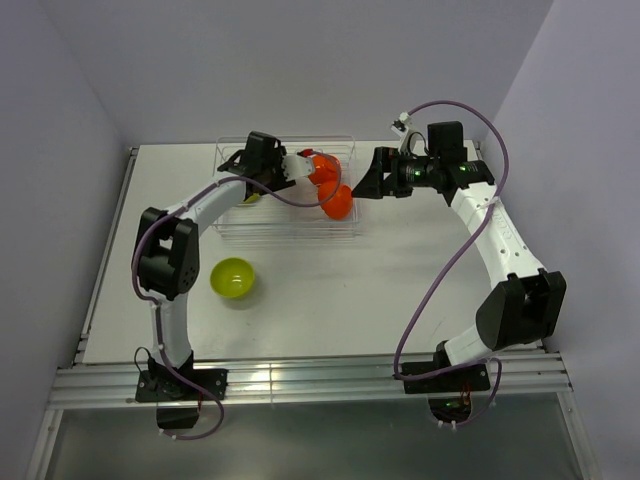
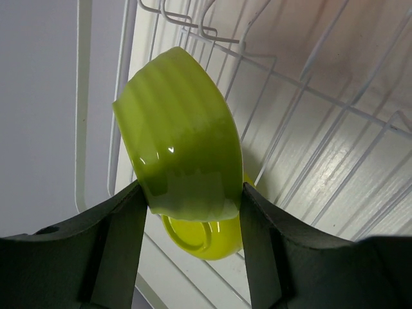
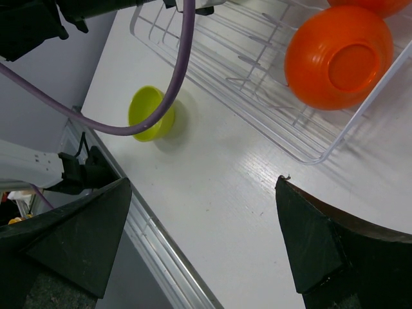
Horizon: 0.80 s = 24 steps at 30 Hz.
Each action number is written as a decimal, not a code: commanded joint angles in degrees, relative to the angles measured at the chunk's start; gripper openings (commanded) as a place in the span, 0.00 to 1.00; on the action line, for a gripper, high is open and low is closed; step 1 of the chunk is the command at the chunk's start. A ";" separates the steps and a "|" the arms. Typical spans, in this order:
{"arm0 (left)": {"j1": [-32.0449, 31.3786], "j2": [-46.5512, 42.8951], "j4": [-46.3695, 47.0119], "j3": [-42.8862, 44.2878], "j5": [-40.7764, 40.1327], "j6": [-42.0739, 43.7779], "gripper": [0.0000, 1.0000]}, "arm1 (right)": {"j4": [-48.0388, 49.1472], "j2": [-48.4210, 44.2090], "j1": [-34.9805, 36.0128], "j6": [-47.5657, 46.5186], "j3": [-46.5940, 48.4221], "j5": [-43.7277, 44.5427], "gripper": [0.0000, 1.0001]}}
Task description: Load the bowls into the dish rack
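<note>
My left gripper (image 2: 191,199) is shut on a lime-green bowl (image 2: 180,148), tilted on its side, over the left end of the wire dish rack (image 2: 309,96). A second lime bowl (image 2: 206,235) lies in the rack just under it. In the top view the left gripper (image 1: 252,188) hangs over the rack (image 1: 290,225), where two orange bowls (image 1: 322,170) (image 1: 336,203) sit at the right end. Another lime bowl (image 1: 233,277) stands upright on the table in front. My right gripper (image 1: 370,180) is wide open beside the rack's right edge, holding nothing.
The right wrist view shows the open right gripper (image 3: 203,206) above bare white table, an orange bowl (image 3: 338,58) in the rack (image 3: 257,71), the loose lime bowl (image 3: 150,112), and a purple cable (image 3: 183,71) crossing. Walls close in the table's back and sides.
</note>
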 commanded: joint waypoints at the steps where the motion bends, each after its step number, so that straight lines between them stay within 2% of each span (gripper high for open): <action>1: -0.16 0.27 2.81 2.14 -0.81 -0.25 0.00 | 0.37 -2.57 -0.56 -1.02 0.10 -0.63 1.00; 19: -0.25 2.73 7.29 1.08 -1.34 0.72 0.04 | 0.10 -2.22 -0.74 -1.28 -0.34 -0.54 1.00; 24: -0.25 3.17 7.39 0.55 -1.52 0.81 0.08 | -0.07 -2.04 -0.82 -1.28 -0.25 -0.54 1.00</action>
